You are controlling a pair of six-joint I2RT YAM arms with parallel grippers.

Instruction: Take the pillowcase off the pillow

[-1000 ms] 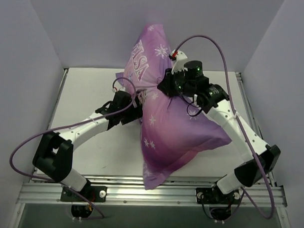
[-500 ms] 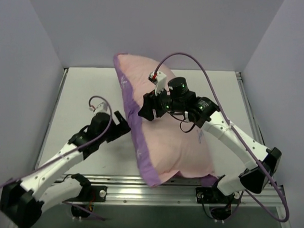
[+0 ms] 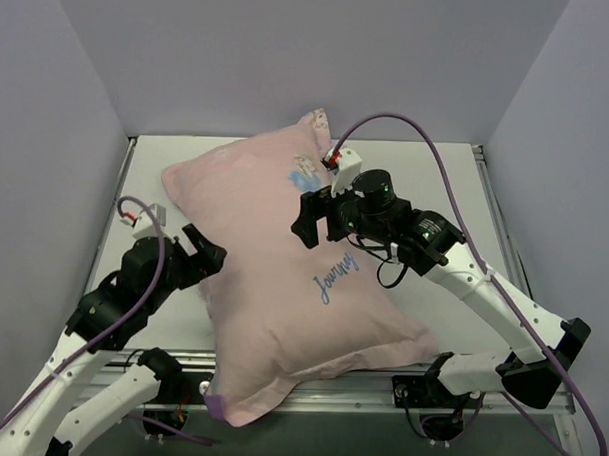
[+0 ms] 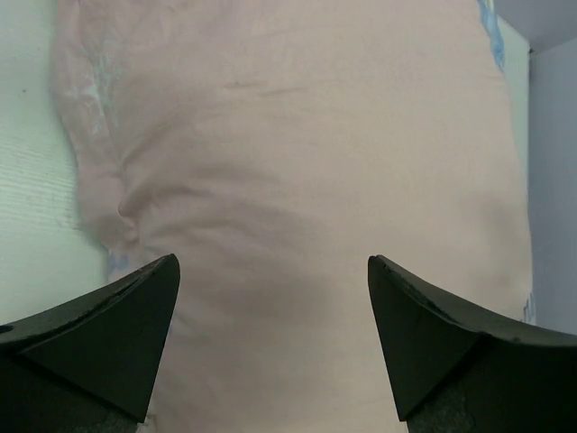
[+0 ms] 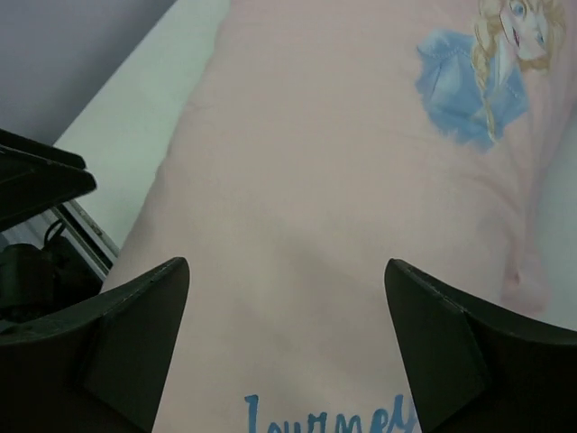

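The left gripper [image 3: 199, 256] sits just beside the left edge of the pillowcase [image 3: 273, 257], fingers spread wide and holding nothing. The pillowcase lies diagonally on the table [image 3: 441, 183], pale pink face up with blue script showing, and hides the pillow inside. The right gripper [image 3: 311, 220] is above the pillowcase's upper middle, fingers spread wide and empty.

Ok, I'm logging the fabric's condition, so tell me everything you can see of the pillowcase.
The pillowcase is thin pale pink fabric, filled plump, lying diagonally on the table, its purple-edged near corner over the front rail. Its upper face carries blue Journey script and a small blonde princess print. The left gripper and right gripper, both open, hold none of it.
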